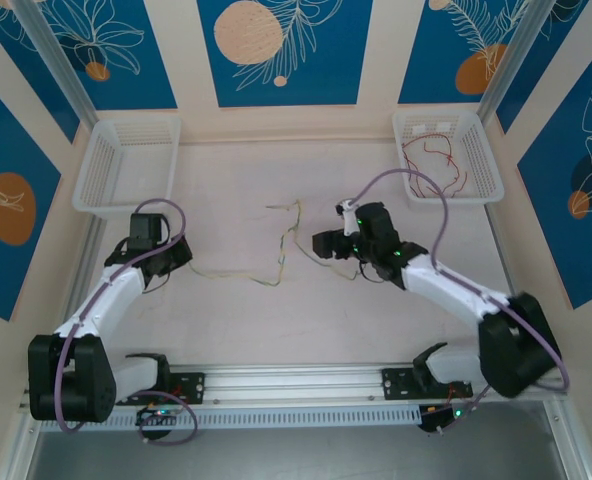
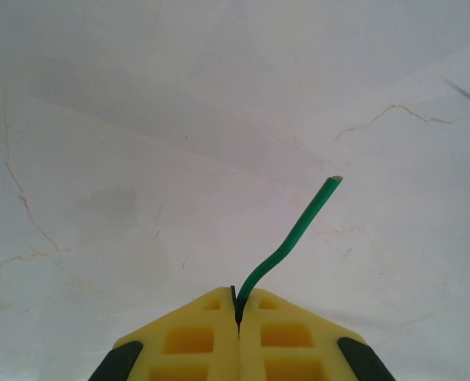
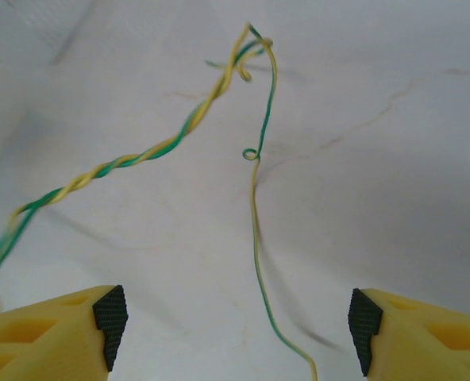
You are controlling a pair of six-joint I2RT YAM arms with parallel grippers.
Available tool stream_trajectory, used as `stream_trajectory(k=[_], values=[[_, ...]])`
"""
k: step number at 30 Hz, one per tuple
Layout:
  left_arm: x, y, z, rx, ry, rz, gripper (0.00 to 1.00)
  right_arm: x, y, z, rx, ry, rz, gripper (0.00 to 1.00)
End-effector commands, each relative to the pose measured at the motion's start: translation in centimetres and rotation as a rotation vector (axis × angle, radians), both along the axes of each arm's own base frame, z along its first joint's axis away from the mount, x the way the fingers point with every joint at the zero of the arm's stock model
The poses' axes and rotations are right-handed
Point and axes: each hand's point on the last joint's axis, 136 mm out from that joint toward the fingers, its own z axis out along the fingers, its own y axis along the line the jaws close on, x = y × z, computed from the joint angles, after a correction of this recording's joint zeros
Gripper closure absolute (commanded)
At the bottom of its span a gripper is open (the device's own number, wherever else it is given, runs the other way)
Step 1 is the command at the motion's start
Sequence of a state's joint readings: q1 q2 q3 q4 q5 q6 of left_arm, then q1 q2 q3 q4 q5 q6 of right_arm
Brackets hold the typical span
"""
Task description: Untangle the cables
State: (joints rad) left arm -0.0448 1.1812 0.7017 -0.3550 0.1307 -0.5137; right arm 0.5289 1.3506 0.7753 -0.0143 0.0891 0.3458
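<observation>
On the pale table (image 1: pixel 226 180), the twisted green-and-yellow cables (image 3: pixel 140 155) stretch from the left hand (image 2: pixel 236 305), pinching a green end, toward the wide-open right hand (image 3: pixel 235 317).

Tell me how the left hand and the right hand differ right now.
The left hand is shut, pinching a green wire; the right hand is open, gripping nothing. The left hand's wire end pokes out over bare table; a twisted green-and-yellow strand crosses ahead of the right hand. Both have yellow fingers.
</observation>
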Motion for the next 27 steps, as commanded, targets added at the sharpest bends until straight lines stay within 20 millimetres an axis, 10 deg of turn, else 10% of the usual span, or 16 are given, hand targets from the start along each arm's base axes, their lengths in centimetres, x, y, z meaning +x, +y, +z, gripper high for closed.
stream_trajectory(k=[1, 18, 27], values=[[-0.1, -0.8, -0.1, -0.014, 0.001, -0.028, 1.00, 2.2, 1.2, -0.2, -0.019, -0.016, -0.007, 0.24], [-0.5, -1.3, -1.1, -0.037, 0.019, -0.045, 1.00, 5.8, 3.6, -9.9, -0.196, 0.238, -0.162, 0.29], [-0.8, -1.4, -1.3, -0.040, 0.032, -0.054, 0.97, 7.3, 4.0, -11.6, -0.223, 0.292, -0.242, 0.82]])
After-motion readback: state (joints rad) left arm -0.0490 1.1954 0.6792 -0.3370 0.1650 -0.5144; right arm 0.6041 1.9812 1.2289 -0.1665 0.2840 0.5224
